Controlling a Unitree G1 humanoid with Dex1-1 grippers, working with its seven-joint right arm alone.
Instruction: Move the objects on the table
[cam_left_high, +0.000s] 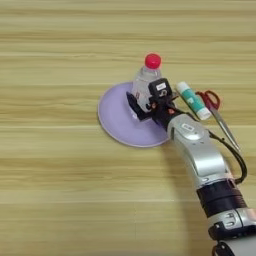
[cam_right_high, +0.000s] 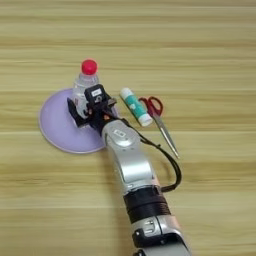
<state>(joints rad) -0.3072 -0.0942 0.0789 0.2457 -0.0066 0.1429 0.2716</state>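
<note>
A clear plastic bottle with a red cap stands upright on a round lavender plate near the middle of the table. My right gripper reaches in from the lower right, with one black finger on each side of the bottle's lower body, not yet shut on it. In the right eye view the same gripper hides the lower part of the bottle. A teal-and-white tube lies on the wood just right of the gripper, apart from it.
Red-handled scissors lie right of the tube, blades pointing toward the near right. My silver forearm and its black cable cross the lower right of the table. Bare wood surrounds the plate on the left, far and near sides.
</note>
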